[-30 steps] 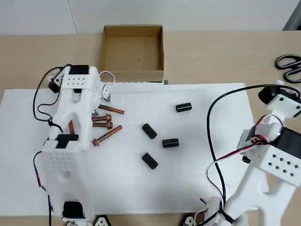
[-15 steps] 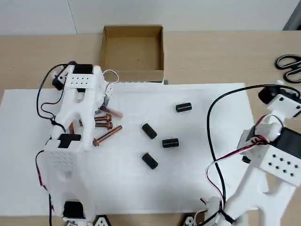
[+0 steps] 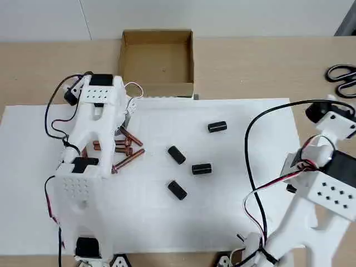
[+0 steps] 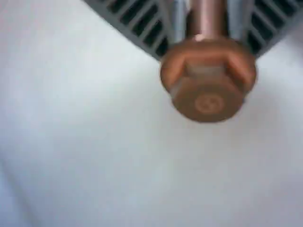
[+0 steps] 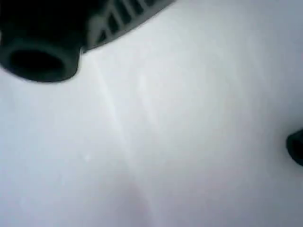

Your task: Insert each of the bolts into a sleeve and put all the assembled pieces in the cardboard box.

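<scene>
Early stage by the look of it: nothing assembled yet & nothing boxed. The cardboard box (image 3: 158,88) sits open w/ a bare floor, on the far side of the L gripper (image 4: 207,21) and apart from it. L gripper is clamped on a bolt (image 4: 208,80): shank pinched betw. the ribbed jaws, hex head sticking out free, white paper sheet (image 3: 233,222) behind it. The loose bolts (image 3: 129,158) lie in a small heap just beside & partly under that gripper, none w/ a sleeve on. R gripper (image 3: 291,188) looks closed on a sleeve (image 5: 38,47): black tube against a ribbed jaw, open bore facing the wrist cam. Four loose sleeves (image 3: 201,168) lie scattered on the sheet betw. the two grippers, nearer L than R, all w/o bolts. So done, as I judge it: one bolt & one sleeve in hand, i.e. the 1st pair ready to mate. Left to do: bring the two grippers together, push bolt thru bore, drop the piece in the box, then repeat for every other bolt/sleeve. The grippers are well apart, so mating hasn't begun. Can't tell the exact no. of bolts in the heap; L arm covers part of it.
</scene>
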Motion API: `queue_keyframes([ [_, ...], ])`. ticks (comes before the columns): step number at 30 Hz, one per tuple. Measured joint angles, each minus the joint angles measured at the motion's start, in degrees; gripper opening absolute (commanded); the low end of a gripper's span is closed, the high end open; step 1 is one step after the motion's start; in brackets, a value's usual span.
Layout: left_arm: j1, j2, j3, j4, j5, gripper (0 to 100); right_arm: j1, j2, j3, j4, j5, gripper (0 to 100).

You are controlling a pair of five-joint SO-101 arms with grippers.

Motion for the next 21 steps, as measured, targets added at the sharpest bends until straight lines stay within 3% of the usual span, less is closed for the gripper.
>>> queue_keyframes([
  [5,-0.09,0.00,-12.48,6.42,-6.59,0,-2.46,-0.35,0.00,0.18,0.00,0.3],
  [12,-0.09,0.00,-25.41,7.30,-12.04,0,-10.64,-10.99,0.00,0.26,0.00,0.3],
  [18,0.88,-2.29,-28.84,7.38,-12.75,0,-15.47,-21.89,0.00,0.26,3.60,0.3],
  [21,2.64,-8.62,-28.84,7.38,-17.41,0,-15.82,-26.11,0.00,0.26,4.66,0.3],
])
